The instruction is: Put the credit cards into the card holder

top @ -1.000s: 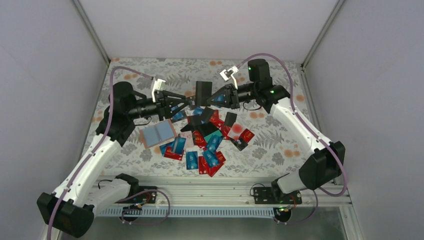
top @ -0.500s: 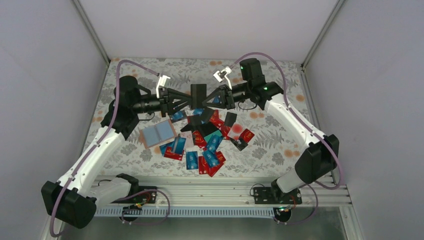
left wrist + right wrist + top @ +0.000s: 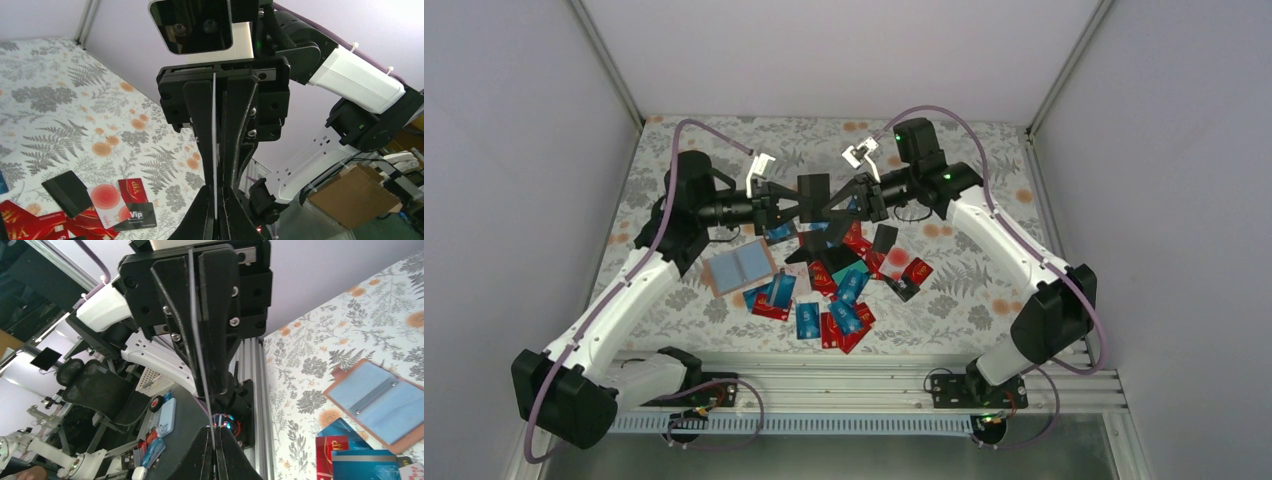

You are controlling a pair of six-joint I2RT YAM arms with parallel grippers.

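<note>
Card [image 3: 813, 190] black, aloft between hands | left hand [image 3: 798, 207] clamped on it; right hand [image 3: 830, 208] clamped on it

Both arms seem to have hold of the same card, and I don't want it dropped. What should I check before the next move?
1. The left gripper shut on the black card: ok.
2. The right gripper shut on the same card: ok.
3. Card held in the air, off the loose cards: ok.
4. The card holder lying open beside the pile: ok.
5. A free pocket in the holder: cannot tell.
</note>
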